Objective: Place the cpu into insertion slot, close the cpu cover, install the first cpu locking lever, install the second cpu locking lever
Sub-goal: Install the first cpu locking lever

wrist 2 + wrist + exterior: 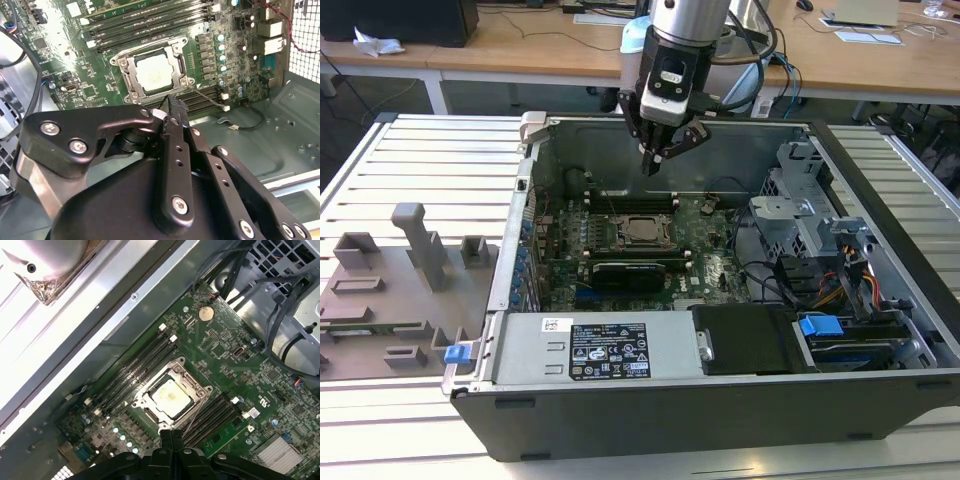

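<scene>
The black two-fingered claw (655,160) hangs over the open dark-grey computer case (670,400), which rests on the pale slatted metal surface (420,160). Its fingers are pressed together with nothing between them, so the carrying part of the job looks finished.

In the exterior view the small square cpu with its pale silvery top (642,229) lies at 6 o'clock from the claw, well below it. It sits flat in the square dark insertion slot (150,415) on the green motherboard (710,250). The thin silvery metal cpu cover (131,77) lies down around the chip, whose top shows through the cover's window, probably to keep the chip seated.

The long black memory slots (630,198) run at 12 o'clock of the socket.

In the second wrist view a thin silvery wire lever (207,98) slants out from the frame's corner; I cannot tell whether it is latched.
</scene>
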`<act>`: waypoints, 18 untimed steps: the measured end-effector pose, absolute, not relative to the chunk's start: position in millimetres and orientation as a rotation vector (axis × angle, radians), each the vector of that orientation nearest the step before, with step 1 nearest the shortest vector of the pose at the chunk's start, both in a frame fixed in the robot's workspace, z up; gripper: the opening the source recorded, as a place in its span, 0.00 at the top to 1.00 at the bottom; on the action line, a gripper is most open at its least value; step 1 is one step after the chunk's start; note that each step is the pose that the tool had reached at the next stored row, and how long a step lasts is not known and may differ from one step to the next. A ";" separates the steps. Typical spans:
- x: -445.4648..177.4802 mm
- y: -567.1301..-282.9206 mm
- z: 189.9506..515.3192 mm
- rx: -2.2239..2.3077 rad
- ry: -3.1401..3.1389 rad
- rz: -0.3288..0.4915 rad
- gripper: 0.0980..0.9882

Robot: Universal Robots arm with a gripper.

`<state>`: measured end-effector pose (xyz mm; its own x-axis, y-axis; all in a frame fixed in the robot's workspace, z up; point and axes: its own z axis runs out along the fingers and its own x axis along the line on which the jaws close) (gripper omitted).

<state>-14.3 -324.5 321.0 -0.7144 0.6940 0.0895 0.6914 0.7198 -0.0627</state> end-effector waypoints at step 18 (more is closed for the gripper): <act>-14.3 -324.5 320.9 -0.857 -2.914 0.053 0.99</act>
